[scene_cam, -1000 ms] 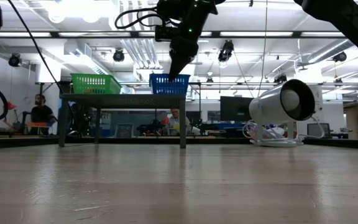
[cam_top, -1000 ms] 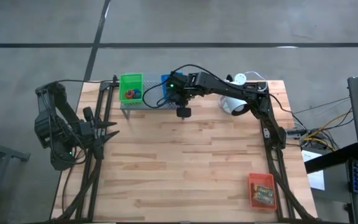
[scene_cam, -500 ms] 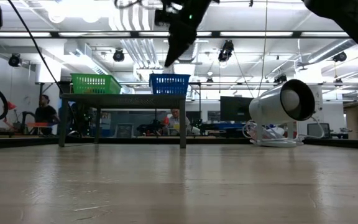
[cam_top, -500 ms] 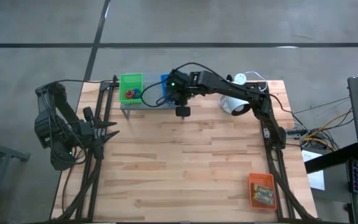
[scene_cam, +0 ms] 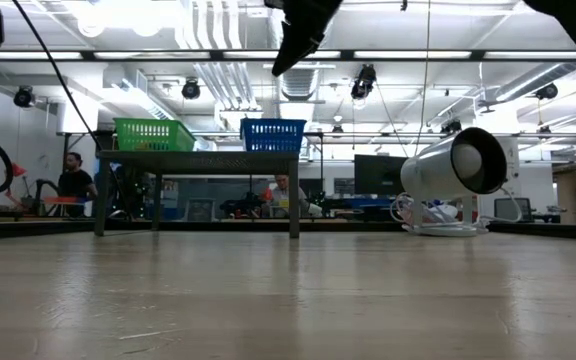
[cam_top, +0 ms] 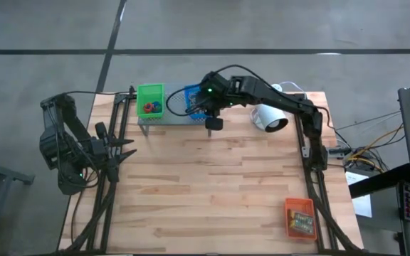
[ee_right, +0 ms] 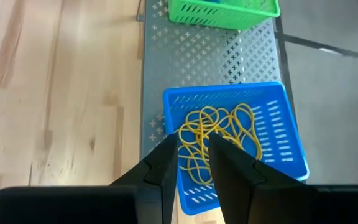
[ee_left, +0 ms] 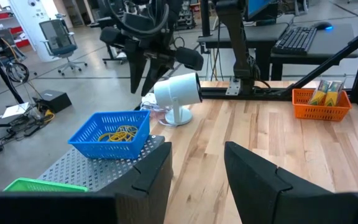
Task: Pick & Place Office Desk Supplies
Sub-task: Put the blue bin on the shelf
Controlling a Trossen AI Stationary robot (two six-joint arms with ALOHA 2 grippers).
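Note:
A blue tray (ee_right: 229,143) holding tan rubber bands (ee_right: 219,140) sits on the right end of a grey perforated shelf (ee_right: 197,56). A green tray (cam_top: 149,99) with red and blue loops (cam_top: 148,108) sits on the shelf's left end. My right gripper (ee_right: 192,144) hangs open above the blue tray (scene_cam: 273,133), slanting down, with nothing between its fingers; it also shows in the low view (scene_cam: 278,68). An orange tray (cam_top: 300,217) with two card boxes (ee_left: 327,93) rests at the near right corner. My left gripper (ee_left: 197,168) waits open by the table's left edge (cam_top: 123,149).
A white lamp (cam_top: 269,117) stands on its round base at the far right, just beside the shelf's right end. Bare wooden tabletop (cam_top: 212,185) spreads from the shelf to the near edge. People move in the room behind the table.
My right gripper has risen out of the blue tray and stands well above its rim, drifting slightly toward the table's far edge. The rubber bands stay in the tray. My left arm has kept still.

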